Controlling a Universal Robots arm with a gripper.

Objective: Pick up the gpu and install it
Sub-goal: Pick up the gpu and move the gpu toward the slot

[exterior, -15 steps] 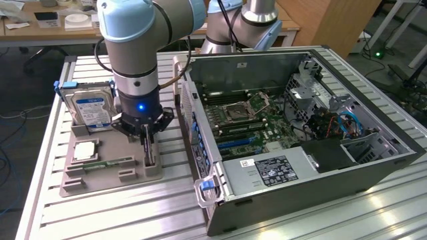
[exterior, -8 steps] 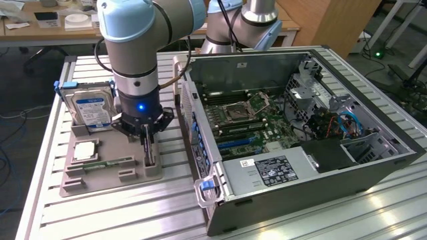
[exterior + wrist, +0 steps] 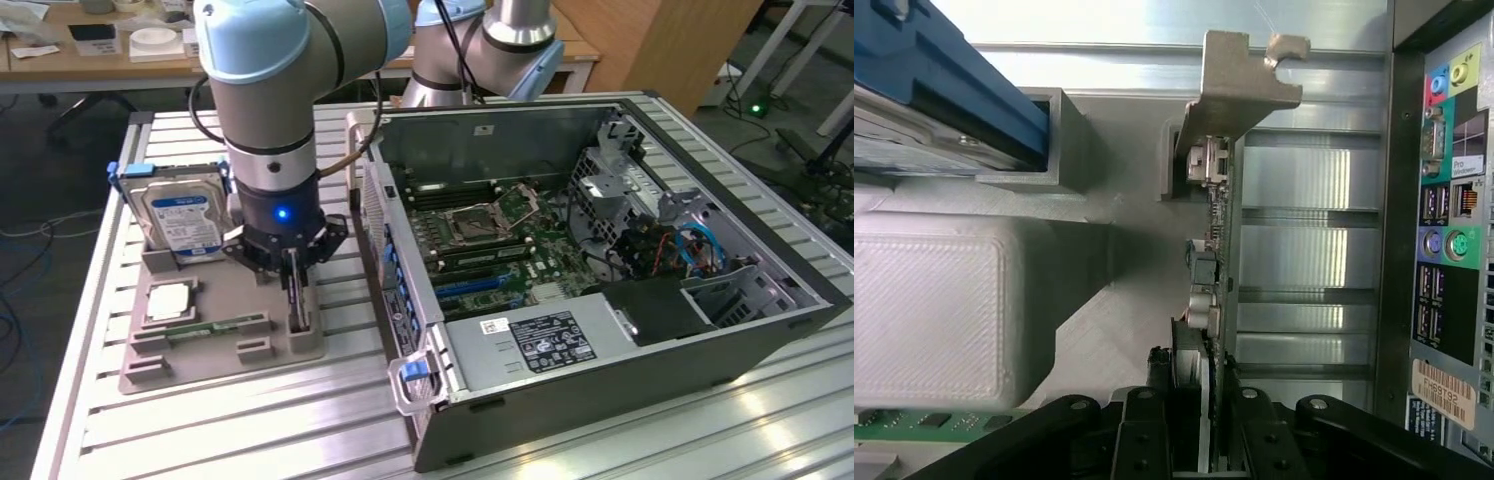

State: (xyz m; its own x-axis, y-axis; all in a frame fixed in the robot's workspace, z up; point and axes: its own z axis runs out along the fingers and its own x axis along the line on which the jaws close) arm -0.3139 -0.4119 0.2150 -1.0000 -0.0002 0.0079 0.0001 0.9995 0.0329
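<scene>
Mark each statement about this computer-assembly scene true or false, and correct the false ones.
1. The gpu stands on edge in the grey tray. True.
2. The computer case is open, its motherboard showing. True.
3. The hard drive lies flat inside the computer case. False: it stands upright in the tray.
4. The gripper hangs over the computer case. False: it is down at the gpu, over the tray.

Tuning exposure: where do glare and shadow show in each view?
Exterior view: glare streaks the table at that view's lower right. Wrist view: bright bands on the slats beside the gpu; a soft shadow crosses the holder.
</scene>
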